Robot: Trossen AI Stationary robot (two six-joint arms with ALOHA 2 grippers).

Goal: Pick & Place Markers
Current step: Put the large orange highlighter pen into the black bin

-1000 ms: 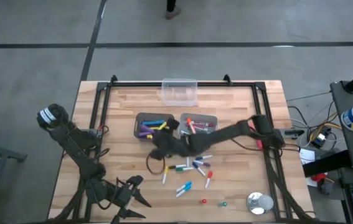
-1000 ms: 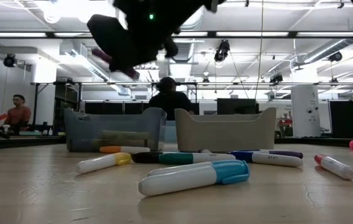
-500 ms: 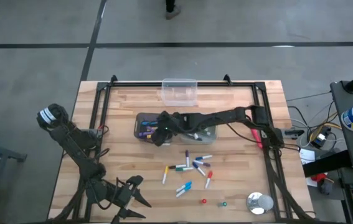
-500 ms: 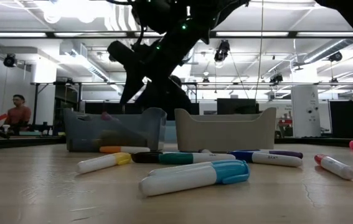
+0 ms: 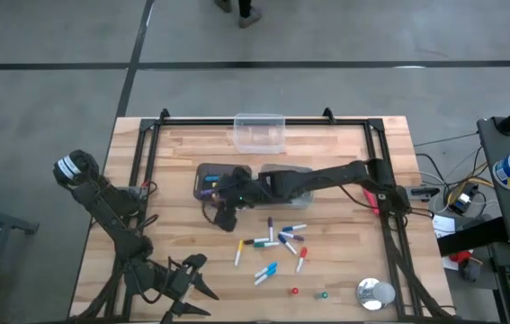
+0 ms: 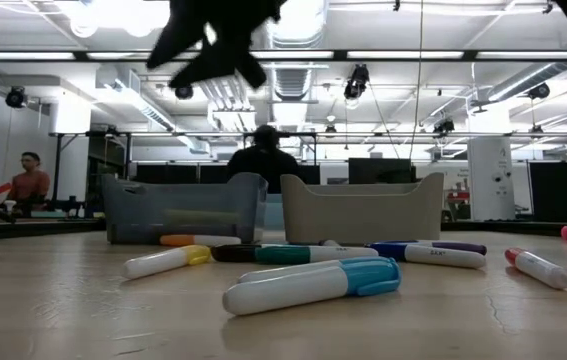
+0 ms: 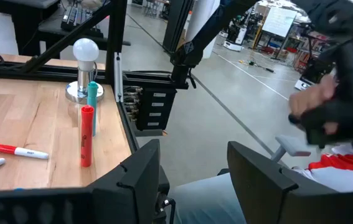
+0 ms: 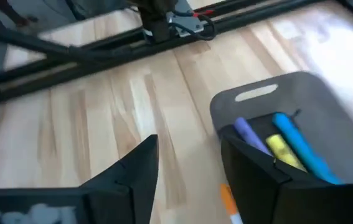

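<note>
Right gripper (image 5: 225, 205): fingers apart, empty, above grey bin (image 5: 202, 173) | bin beneath holds several markers (image 8: 286, 144) | about ten loose markers (image 5: 271, 241) beyond it remain | left gripper (image 5: 192, 292) parked, open

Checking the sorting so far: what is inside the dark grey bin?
The dark grey bin holds blue, yellow and purple markers; the right gripper covers the rest.

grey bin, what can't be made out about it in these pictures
- High view: the right arm covers part of the grey bin; its full contents are hidden.
- Low view: the bin's wall hides the markers inside.
- Right wrist view: the bin is cut off by the edge; marker count unclear.
</note>
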